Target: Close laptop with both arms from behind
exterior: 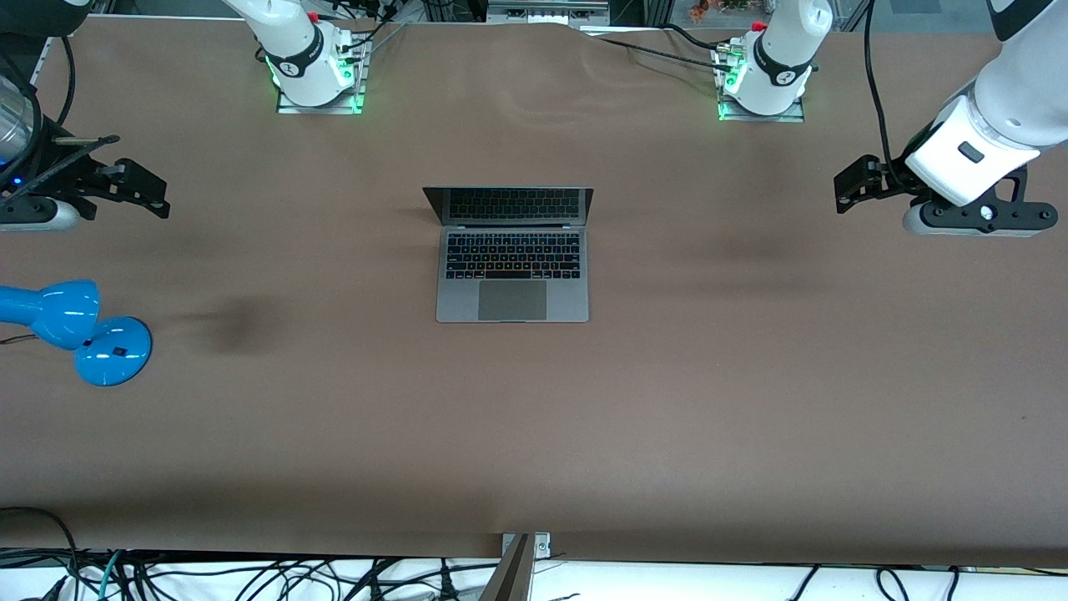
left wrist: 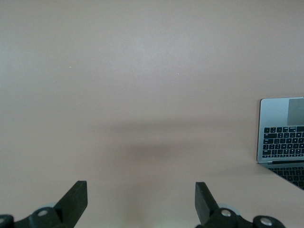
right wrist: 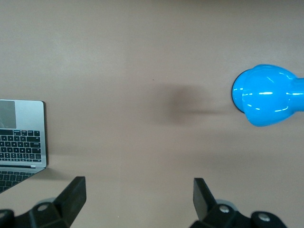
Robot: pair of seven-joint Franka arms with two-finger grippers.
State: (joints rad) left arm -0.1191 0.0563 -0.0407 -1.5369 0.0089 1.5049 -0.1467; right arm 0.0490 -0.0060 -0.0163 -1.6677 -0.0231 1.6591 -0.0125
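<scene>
The space-grey laptop [exterior: 512, 288] lies open in the middle of the table, its dark screen upright on the side toward the robots' bases and its keyboard and trackpad facing up. My left gripper [exterior: 846, 194] hovers open and empty over the table toward the left arm's end, well apart from the laptop. In the left wrist view the gripper [left wrist: 141, 199] shows wide-open fingers, with the laptop [left wrist: 284, 128] at the edge. My right gripper [exterior: 155, 197] hovers open and empty over the right arm's end. In its wrist view the gripper [right wrist: 139, 197] is wide open, with the laptop [right wrist: 23, 135] at the edge.
A blue lamp [exterior: 83, 330] stands on the table toward the right arm's end, nearer to the front camera than the right gripper; it also shows in the right wrist view [right wrist: 268, 95]. The brown table [exterior: 667, 401] spreads all round the laptop. Cables hang at the table's near edge.
</scene>
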